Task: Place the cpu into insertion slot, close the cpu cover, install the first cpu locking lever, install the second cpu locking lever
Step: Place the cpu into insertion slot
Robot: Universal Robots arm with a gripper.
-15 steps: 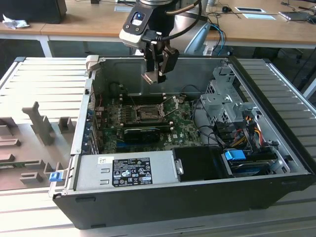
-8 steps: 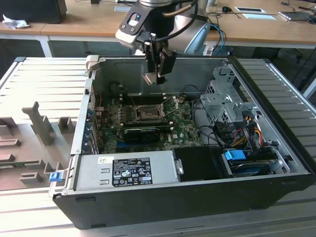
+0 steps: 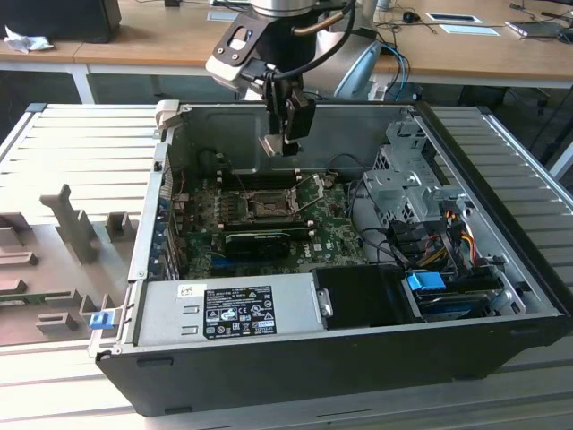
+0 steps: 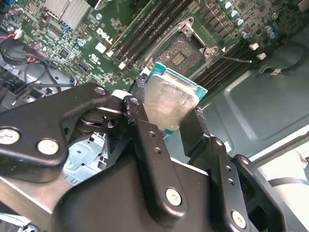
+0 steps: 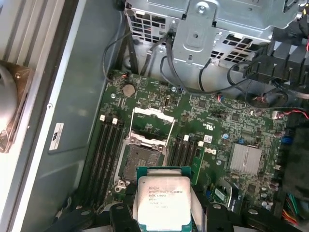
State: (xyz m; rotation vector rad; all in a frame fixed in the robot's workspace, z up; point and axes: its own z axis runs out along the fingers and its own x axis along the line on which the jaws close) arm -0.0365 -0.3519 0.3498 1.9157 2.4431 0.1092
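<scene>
Open case (image 3: 269, 376) lies on slatted table (image 3: 72, 152), with board (image 5: 217, 121) face up on the case floor. Arm (image 3: 269, 40) hangs near the case's far wall. Jaws are closed to chip width, pinching cpu (image 4: 169, 99) by two opposite edges; its metal face shows in both wrist views. Cpu is in the air, above the board and well apart from it, and looks tilted in the second wrist view. Slot (image 5: 140, 157) sits mid-board between the memory banks, bare, pin field exposed. Cover (image 5: 154, 111) is swung open at the slot's edge, not over it.

Step in hand: the first, cpu to slot. This is the carry phase: nothing seated, cover and both levers not done.

Judgement: next move calls for cpu centred over slot, levelled, corners squared to the rim, then lowered straight and gently. No sliding, since the pins likely bend easily.
</scene>
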